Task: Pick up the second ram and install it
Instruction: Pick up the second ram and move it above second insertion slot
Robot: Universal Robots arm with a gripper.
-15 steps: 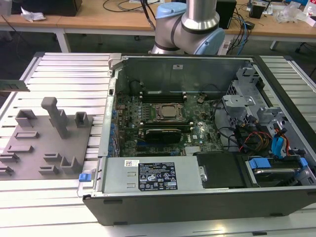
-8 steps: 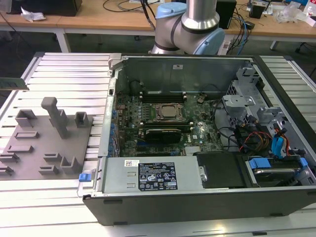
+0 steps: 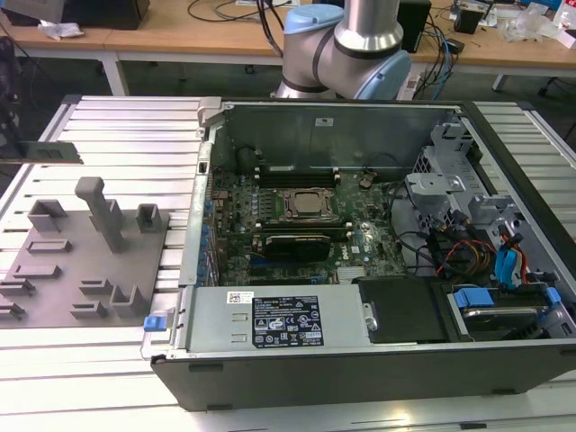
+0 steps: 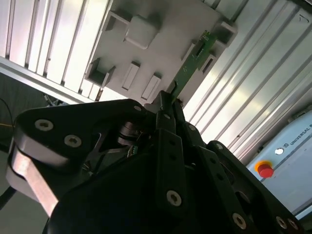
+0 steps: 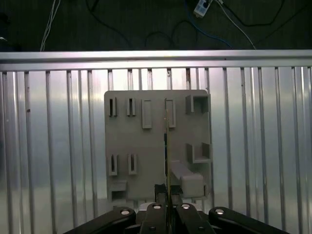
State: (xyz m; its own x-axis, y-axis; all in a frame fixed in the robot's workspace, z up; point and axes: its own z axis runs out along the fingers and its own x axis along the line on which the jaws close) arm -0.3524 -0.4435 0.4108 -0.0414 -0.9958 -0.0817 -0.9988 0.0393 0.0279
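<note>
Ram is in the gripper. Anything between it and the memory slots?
Nothing lies over the memory slots; the case is open. The second ram, held by the gripper, hangs over the gray fixture plate, so the case's side wall stands between them and would likely need clearing.

Count on inspection — one ram stick (image 4: 192, 61), one gripper (image 5: 167, 197), one grey holder plate (image 5: 146, 151), one robot arm (image 3: 346, 49), one open computer case (image 3: 360, 371). Inside the case — one motherboard (image 3: 369, 225), one processor socket (image 3: 304, 205), one labelled power supply box (image 3: 279, 319).
</note>
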